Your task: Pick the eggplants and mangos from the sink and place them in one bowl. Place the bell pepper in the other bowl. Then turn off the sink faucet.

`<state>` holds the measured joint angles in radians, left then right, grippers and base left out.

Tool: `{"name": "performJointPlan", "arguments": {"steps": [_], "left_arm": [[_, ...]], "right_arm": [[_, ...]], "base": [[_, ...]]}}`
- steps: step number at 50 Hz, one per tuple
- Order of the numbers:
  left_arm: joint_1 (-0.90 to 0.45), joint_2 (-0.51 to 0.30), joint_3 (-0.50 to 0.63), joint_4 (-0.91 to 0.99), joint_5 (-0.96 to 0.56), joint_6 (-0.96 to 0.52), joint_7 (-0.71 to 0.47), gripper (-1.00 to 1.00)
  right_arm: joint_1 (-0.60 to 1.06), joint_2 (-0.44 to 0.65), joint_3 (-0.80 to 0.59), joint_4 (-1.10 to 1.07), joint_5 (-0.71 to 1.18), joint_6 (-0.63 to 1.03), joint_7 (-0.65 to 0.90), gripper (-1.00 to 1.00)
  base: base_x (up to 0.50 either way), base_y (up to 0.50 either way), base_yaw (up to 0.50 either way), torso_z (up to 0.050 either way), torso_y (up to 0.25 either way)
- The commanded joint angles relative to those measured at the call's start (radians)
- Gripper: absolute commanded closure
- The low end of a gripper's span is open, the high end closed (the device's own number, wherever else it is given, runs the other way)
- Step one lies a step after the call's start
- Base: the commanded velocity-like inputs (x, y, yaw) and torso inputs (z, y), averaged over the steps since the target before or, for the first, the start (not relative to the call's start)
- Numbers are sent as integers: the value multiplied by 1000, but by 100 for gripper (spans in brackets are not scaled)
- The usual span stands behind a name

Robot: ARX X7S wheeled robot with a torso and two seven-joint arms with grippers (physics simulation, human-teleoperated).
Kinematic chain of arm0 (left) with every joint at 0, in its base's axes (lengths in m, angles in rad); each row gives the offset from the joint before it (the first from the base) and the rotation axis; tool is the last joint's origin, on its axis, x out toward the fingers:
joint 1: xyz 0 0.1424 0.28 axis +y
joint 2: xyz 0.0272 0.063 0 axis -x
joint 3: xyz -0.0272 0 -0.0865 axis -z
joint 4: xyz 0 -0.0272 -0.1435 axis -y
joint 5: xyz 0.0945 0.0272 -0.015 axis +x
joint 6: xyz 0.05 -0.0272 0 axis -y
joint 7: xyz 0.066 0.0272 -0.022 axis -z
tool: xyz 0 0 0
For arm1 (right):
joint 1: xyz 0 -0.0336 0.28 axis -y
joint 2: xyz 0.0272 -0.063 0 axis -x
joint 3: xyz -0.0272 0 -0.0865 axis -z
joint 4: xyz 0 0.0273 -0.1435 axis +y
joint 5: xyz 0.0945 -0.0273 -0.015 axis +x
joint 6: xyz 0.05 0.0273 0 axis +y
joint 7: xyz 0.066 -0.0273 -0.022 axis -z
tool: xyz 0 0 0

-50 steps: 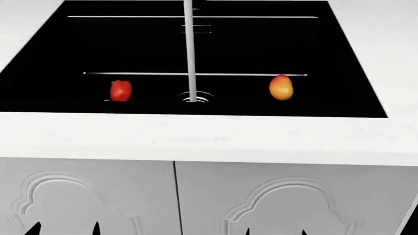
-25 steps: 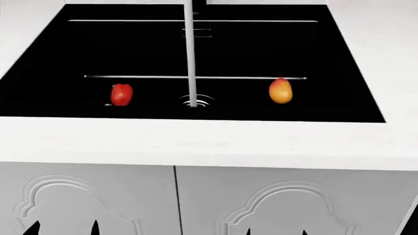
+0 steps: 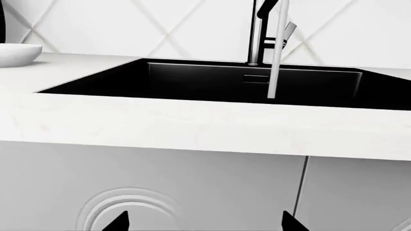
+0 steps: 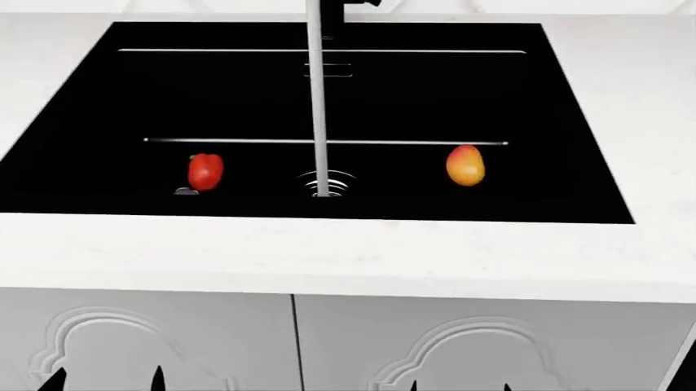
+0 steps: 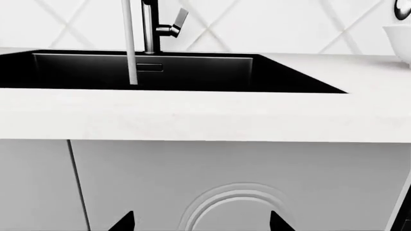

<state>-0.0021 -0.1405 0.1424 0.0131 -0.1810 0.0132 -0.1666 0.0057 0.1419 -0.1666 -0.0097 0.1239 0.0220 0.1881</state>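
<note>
The sink [image 4: 522, 98] is a black basin set in a white counter [image 4: 348, 252], and its round drain [image 4: 326, 183] serves here as the landmark. A red bell pepper [image 4: 204, 172] stands on the basin floor to the left of the drain, and one mango [image 4: 465, 165], orange-yellow with a red blush, lies to the right of the drain, well apart from the pepper. No eggplant can be seen in any view. A thin pale stream [image 4: 319, 106] falls straight onto the drain from the sink faucet [image 3: 263, 33], which stands behind the basin. One white bowl [image 3: 16, 53] sits on the counter far to the left of the drain, and the edge of another bowl [image 5: 401, 41] shows far to the right. Both grippers hang low before the white cabinet doors [image 4: 163, 342], in front of the drain; the left gripper [image 3: 202, 222] and the right gripper [image 5: 200, 221] each have their dark fingertips spread wide with nothing between them.
</note>
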Motion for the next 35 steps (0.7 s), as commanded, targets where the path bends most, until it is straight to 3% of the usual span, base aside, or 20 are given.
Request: {"name": "performJointPlan", "arguments": {"steps": [1, 8, 16, 17, 18, 19, 30, 35], "left_arm": [[-5, -7, 7, -4, -9, 1, -8, -100], [-4, -12, 8, -3, -19, 4, -11, -100], [2, -21, 10, 6, -19, -17, -25, -100], [152, 112, -235, 137, 94, 131, 182, -100], [21, 130, -164, 30, 139, -19, 150, -100], [15, 124, -155, 17, 135, -58, 144, -100], [21, 90, -129, 21, 71, -58, 122, -100], [-32, 70, -133, 131, 56, -227, 89, -100]], "right_arm": [[5, 6, -9, 4, 7, 2, 8, -100], [10, 10, -15, 9, 8, 2, 13, -100], [8, 14, -20, 8, 12, 0, 17, -100], [-156, -140, 195, -140, -221, -172, -38, -100], [-9, -133, 152, 3, -141, -22, -155, -100], [-7, -132, 154, 5, -142, 12, -152, -100], [-2, -98, 120, 10, -83, 21, -114, -100], [31, -85, 154, -93, 29, 183, -121, -100]], "base": [[0, 0, 0, 50, 0], [0, 0, 0, 49, 0], [0, 0, 0, 0, 0], [0, 0, 0, 0, 0], [0, 0, 0, 0, 0], [0, 0, 0, 0, 0], [0, 0, 0, 0, 0], [0, 0, 0, 0, 0]]}}
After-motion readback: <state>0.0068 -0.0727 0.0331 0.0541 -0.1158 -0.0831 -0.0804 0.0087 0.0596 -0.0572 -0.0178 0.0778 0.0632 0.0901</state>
